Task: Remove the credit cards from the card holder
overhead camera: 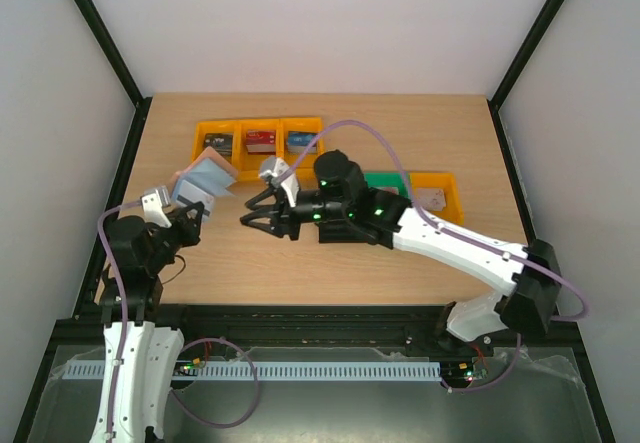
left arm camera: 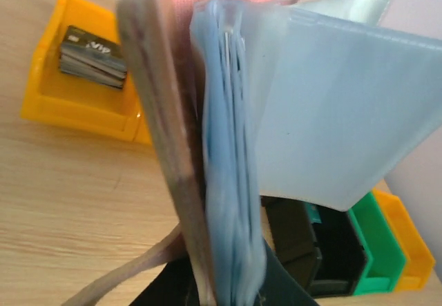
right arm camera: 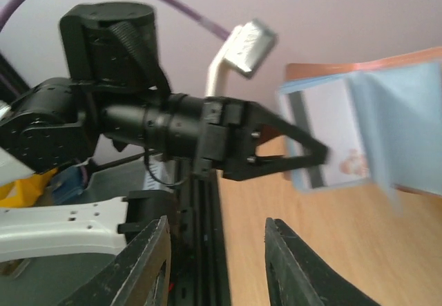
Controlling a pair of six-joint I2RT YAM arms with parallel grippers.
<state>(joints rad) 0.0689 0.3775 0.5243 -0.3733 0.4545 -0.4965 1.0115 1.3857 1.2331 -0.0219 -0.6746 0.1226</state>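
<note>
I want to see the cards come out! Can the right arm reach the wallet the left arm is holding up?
Probably yes. The left gripper holds the card holder open in the air, facing the right gripper, whose empty jaws stand apart; nothing blocks the gap.

Pale walls (overhead camera: 320, 23) enclose a light wooden table (overhead camera: 300, 275) within black framing (overhead camera: 102, 28).

The card holder (overhead camera: 205, 178) is standing in the left pincer (overhead camera: 188, 210) over the left of the bench (overhead camera: 330, 263), the right pincer (overhead camera: 250, 219) hovering just right of it; card stacks (overhead camera: 260, 142) are lying in the far bins (overhead camera: 260, 122).
</note>
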